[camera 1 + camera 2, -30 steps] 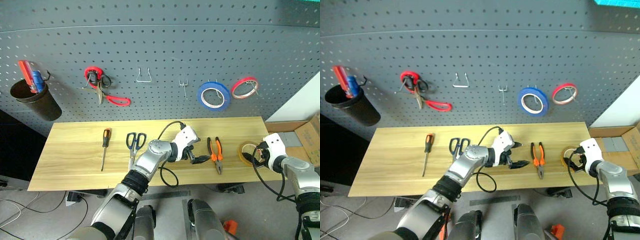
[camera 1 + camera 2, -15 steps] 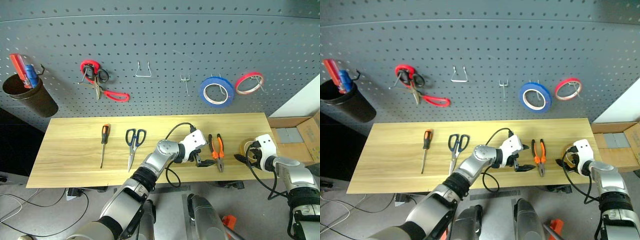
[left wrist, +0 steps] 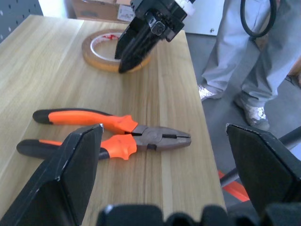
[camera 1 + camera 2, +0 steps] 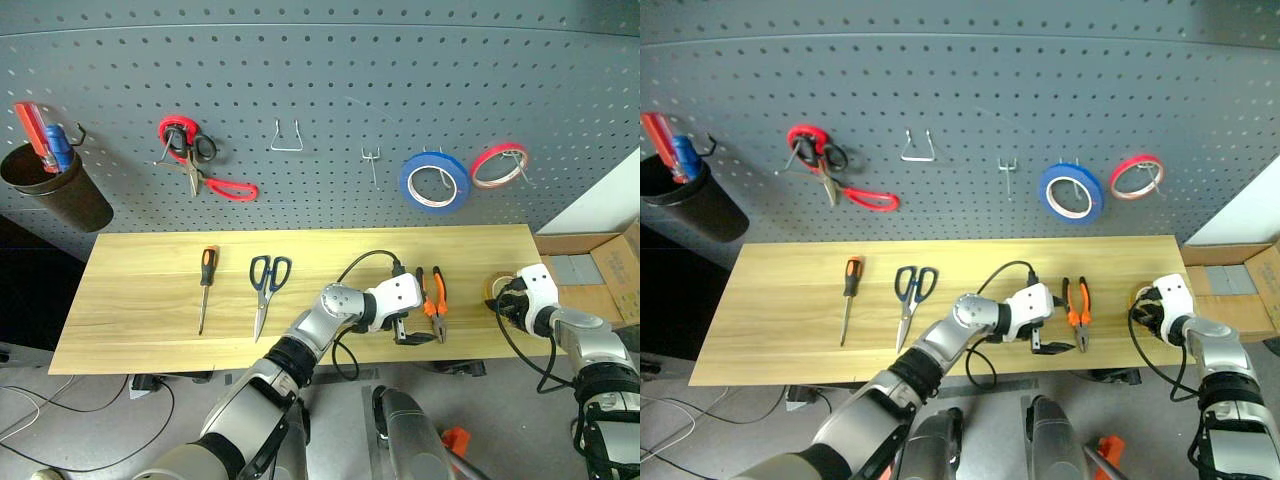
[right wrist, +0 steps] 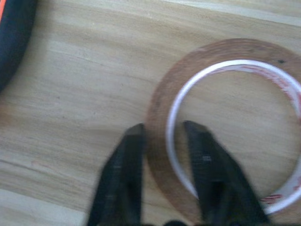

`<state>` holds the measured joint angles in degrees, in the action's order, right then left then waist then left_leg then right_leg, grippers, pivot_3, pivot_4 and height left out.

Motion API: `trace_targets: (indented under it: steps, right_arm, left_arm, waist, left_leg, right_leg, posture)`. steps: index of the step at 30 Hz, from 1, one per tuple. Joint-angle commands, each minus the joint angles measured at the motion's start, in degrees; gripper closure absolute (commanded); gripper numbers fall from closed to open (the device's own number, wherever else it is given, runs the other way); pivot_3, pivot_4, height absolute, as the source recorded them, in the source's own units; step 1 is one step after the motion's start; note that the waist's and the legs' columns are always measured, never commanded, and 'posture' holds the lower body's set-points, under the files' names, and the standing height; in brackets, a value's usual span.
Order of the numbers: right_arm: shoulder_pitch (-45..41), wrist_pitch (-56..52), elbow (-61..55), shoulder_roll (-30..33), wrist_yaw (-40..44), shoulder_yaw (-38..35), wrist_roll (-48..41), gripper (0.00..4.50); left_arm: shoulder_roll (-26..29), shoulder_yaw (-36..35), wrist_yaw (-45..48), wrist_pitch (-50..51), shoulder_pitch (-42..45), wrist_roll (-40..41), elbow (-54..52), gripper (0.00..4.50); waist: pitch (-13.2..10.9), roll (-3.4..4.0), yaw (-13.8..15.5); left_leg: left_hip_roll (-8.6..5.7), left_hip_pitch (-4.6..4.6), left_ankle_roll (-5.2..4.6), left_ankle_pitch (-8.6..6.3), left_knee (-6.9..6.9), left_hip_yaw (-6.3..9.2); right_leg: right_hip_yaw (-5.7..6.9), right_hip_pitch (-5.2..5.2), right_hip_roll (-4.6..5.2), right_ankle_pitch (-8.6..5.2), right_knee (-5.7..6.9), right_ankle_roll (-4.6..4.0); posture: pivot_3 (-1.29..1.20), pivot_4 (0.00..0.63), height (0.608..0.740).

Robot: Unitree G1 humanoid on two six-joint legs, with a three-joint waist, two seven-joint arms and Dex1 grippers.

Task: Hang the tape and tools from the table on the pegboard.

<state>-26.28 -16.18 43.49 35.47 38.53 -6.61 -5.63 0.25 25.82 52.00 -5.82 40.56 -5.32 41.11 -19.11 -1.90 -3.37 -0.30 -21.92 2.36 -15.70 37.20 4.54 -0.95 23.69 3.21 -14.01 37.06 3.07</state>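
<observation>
A: Left eye view first. Where's the tape?

B: Tape [image 4: 497, 291] lies flat at the right end of the table [image 4: 150, 300], right gripper [image 4: 508, 303] on its near rim. Pliers [image 4: 433, 302] just beside the left gripper [image 4: 413, 330]; blue-handled scissors [image 4: 266, 291] and screwdriver [image 4: 205, 286] well off to the left. Pegboard [image 4: 320, 110] behind, hooks free in the middle.

A: Right eye view?

B: Same layout, nothing to add.

A: Left wrist view, jaw state?

B: Left fingers spread wide, released, pliers lying between them but not touched. The other gripper is down on the tape beyond.

A: Right wrist view?

B: Right fingers [image 5: 120, 179] closing across the tape wall, one inside the hole, one outside. Grasping the tape, I'd say.

A: Handling?

B: Judgement: light, thin ring, slightly flexible, smooth sides. Pinching through the wall is the right hold; leaves the hole free for a hook. Squeeze too hard and it could ovalise.
</observation>
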Motion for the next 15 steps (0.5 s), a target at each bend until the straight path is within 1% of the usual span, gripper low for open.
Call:
trace_targets:
  steps: [1,3,5,7,8,10,11,12,14,15]
  right_arm:
    - [0.9,1.6,1.0,0.0,-0.9,0.8,1.3,4.39]
    - [2.7,5.0,-0.2,0.5,-2.2,2.1,3.4,4.39]
    - [8.0,7.8,-7.5,1.2,-3.7,2.6,4.9,4.39]
    - [11.1,9.1,-12.0,1.4,-5.1,2.5,5.6,4.39]
    - [14.8,10.6,-18.7,2.0,-6.0,2.2,6.6,4.39]
    - [22.2,12.0,-32.7,2.4,-8.5,0.9,8.4,4.39]
    - [25.4,12.2,-38.9,2.2,-9.9,0.2,9.4,4.39]
    - [26.9,11.9,-42.0,1.9,-10.9,0.0,10.0,4.39]
    - [32.5,12.5,-51.9,0.6,-13.7,-0.1,12.8,4.39]
    - [34.1,12.6,-54.8,0.2,-14.6,0.1,13.9,4.39]
  left_arm:
    - [0.0,-1.2,0.4,-1.5,0.9,0.5,-0.4,0.00]
    - [0.2,-1.6,0.5,-1.3,0.7,0.6,-1.0,0.00]
    - [1.1,-2.9,0.8,0.7,-0.4,1.8,-5.0,0.00]
    - [1.7,-3.6,1.0,1.7,-1.0,2.6,-7.0,0.00]
    - [2.7,-4.3,1.4,3.7,-2.5,3.6,-11.3,0.00]
    - [5.2,-5.5,1.9,8.2,-6.5,5.3,-20.9,0.00]
    - [6.5,-6.0,1.8,10.2,-8.6,6.0,-25.3,0.00]
    - [7.2,-6.3,1.6,11.4,-9.7,6.2,-27.5,0.00]
    - [9.9,-7.7,0.4,15.3,-13.7,7.2,-35.1,0.00]
    - [10.7,-8.2,-0.1,16.8,-14.8,7.5,-37.3,0.00]
  waist:
    - [0.0,0.00,0.0]
    - [0.1,0.03,0.1]
    - [0.1,0.13,0.2]
    - [0.2,0.22,0.4]
    - [0.3,0.30,0.4]
    - [0.7,0.80,0.4]
    - [1.1,1.18,0.4]
    - [1.4,1.37,0.2]
    - [2.2,1.59,0.0]
    - [2.8,1.56,0.0]
  left_leg:
    - [0.00,0.00,0.00,0.00,0.00,0.01]
    - [0.00,0.00,0.01,0.00,0.00,0.01]
    - [-0.01,-0.01,0.02,0.01,0.00,0.01]
    - [-0.01,-0.06,0.08,0.04,-0.05,0.08]
    - [-0.01,-0.09,0.20,0.10,-0.04,0.05]
    - [-0.05,-0.34,0.28,0.15,-0.02,0.03]
    - [-0.05,-0.56,0.31,0.16,0.00,0.03]
    - [-0.05,-0.82,0.34,0.16,0.03,0.00]
    - [-0.08,-0.83,0.38,0.16,0.08,-0.09]
    - [-0.08,-0.89,0.40,0.17,0.10,-0.09]
  right_leg:
    - [0.01,0.00,0.00,0.00,0.00,0.00]
    - [0.01,0.00,0.00,0.00,0.00,0.00]
    - [0.02,0.01,0.02,0.00,-0.01,0.00]
    - [0.09,0.05,0.04,0.00,0.01,0.01]
    - [0.08,0.10,0.05,0.00,0.00,0.01]
    - [0.04,0.33,0.13,0.01,0.04,0.01]
    - [0.05,0.52,0.15,0.00,0.04,0.02]
    - [0.04,0.77,0.17,0.00,0.05,0.02]
    - [-0.01,0.82,0.17,0.01,0.07,0.02]
    - [-0.02,0.91,0.18,0.02,0.11,0.04]
  posture:
    - [-0.05,0.344,0.740]
    - [-0.05,0.321,0.740]
    - [-0.06,0.297,0.740]
    - [-0.07,0.277,0.740]
    - [-0.08,0.263,0.740]
    - [-0.10,0.227,0.740]
    - [-0.11,0.212,0.740]
    - [-0.12,0.197,0.740]
    - [-0.12,0.169,0.740]
    - [-0.12,0.162,0.740]
